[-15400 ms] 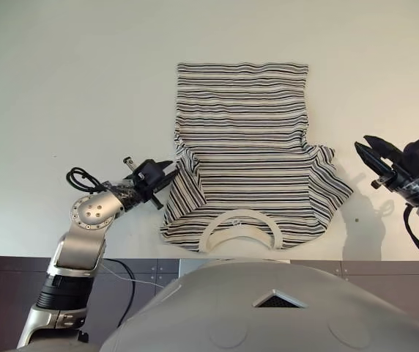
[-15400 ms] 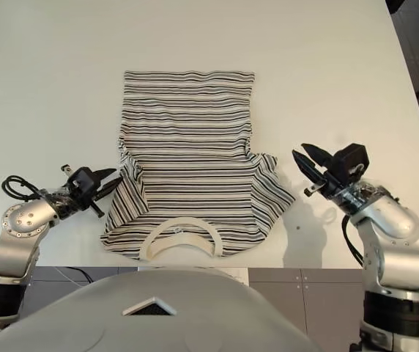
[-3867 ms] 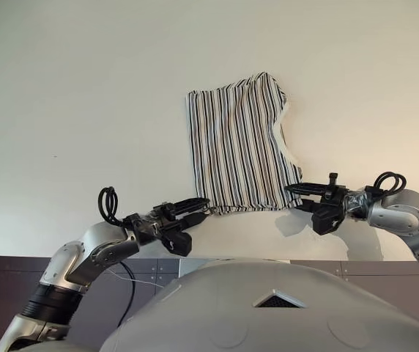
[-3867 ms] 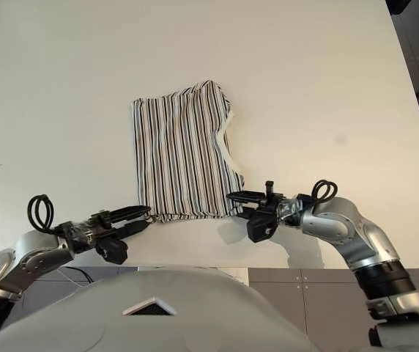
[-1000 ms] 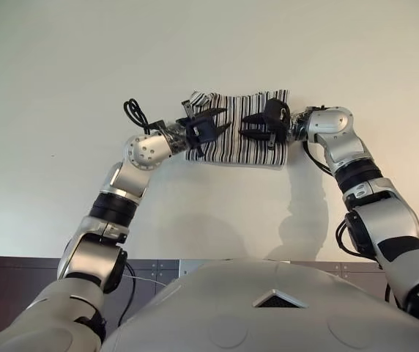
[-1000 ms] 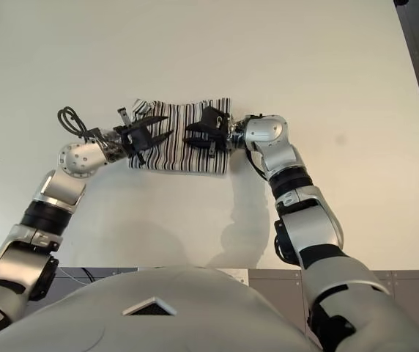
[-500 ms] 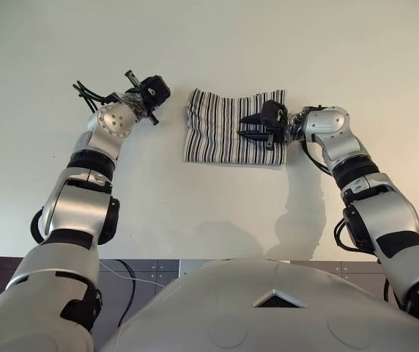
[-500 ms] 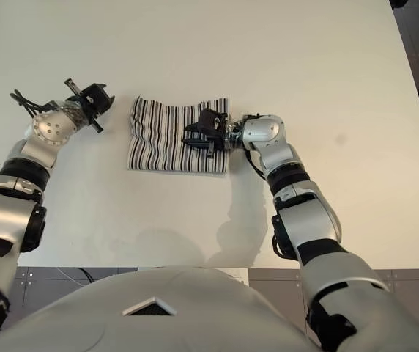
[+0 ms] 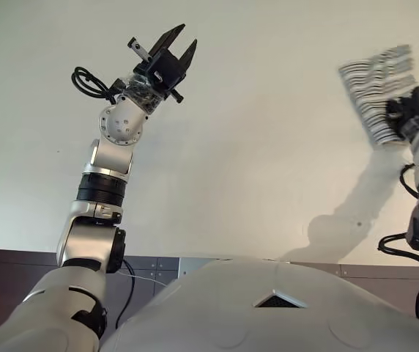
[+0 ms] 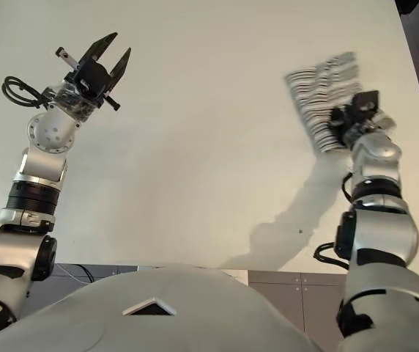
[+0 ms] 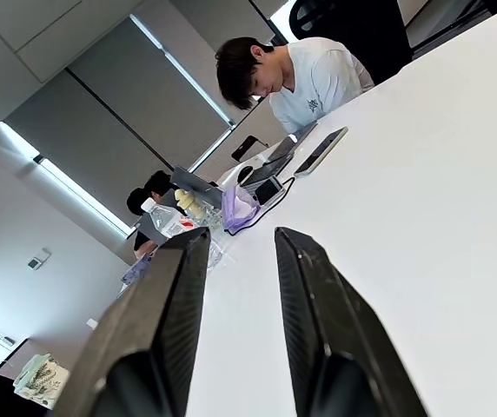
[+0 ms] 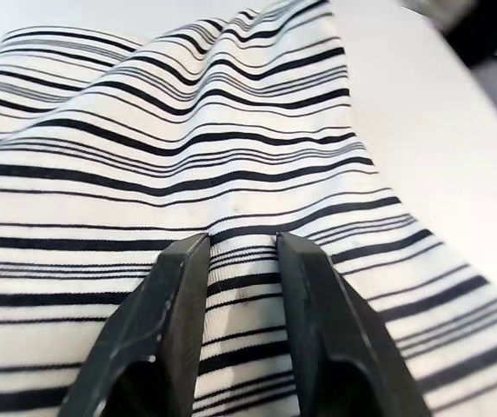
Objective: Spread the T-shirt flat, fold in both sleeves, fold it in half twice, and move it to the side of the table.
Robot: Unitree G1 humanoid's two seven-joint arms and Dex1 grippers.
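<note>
Head view first: the folded T-shirt (image 9: pixel 376 82) is way over at the right side of the bench (image 9: pixel 268 147), a small striped bundle, on the move and a bit tilted. The right tool (image 9: pixel 409 110) is right on its near edge. The left tool (image 9: pixel 177 41) is up in the air on the far left, well apart from the shirt, fingers spread and holding nothing.

Left wrist view: same story, the two dark fingers (image 11: pixel 179 304) stand apart with bare white bench showing between them.

Right wrist view: the fingers (image 12: pixel 175 295) are dug into the striped cloth, with a ridge of fabric bunched between them, so I'd say the tool is clamped on the shirt.

Handling-wise, my guess is it's light, soft and floppy, with zero stiffness, so the layers will slide apart or unfold if it's dragged by one corner. I'd grab through all the layers at a folded edge and set it down flat before letting go.
</note>
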